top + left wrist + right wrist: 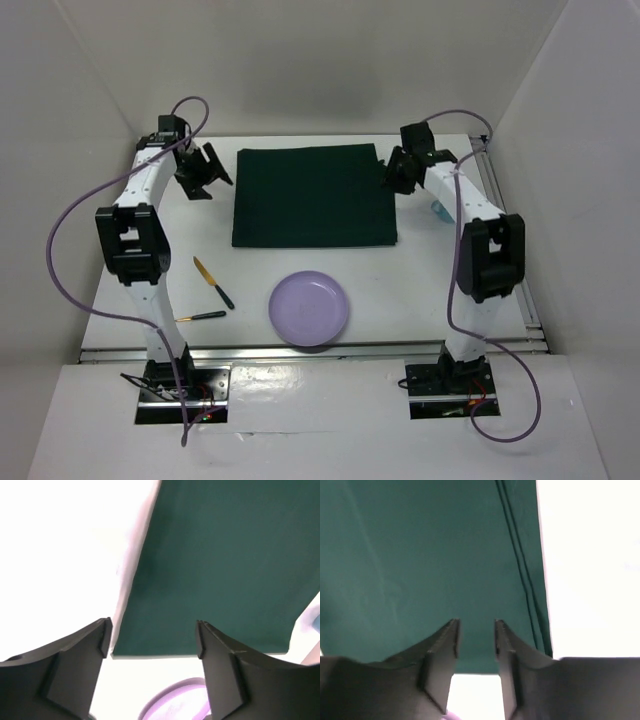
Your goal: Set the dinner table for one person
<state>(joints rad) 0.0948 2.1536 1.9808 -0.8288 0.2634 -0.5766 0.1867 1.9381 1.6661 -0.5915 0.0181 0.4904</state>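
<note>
The white dinner table point(420, 290) carries a dark green cloth mat point(314, 195) lying flat at its back middle. A lilac plate point(309, 308) sits near the front edge. A knife with a yellow blade and black handle point(213, 282) and a second small black-handled utensil point(201, 316) lie at the front left. My left gripper point(212, 173) hovers just off the mat's left edge, open wide and empty point(152, 637). My right gripper point(392, 175) is over the mat's right edge, open by a narrower gap with nothing between its fingers point(475, 637).
A pale blue object point(440, 210) lies on the table right of the mat, partly hidden under my right arm. White walls close in the table on three sides. The left wrist view shows the mat point(225, 570) and the plate's rim point(175, 705).
</note>
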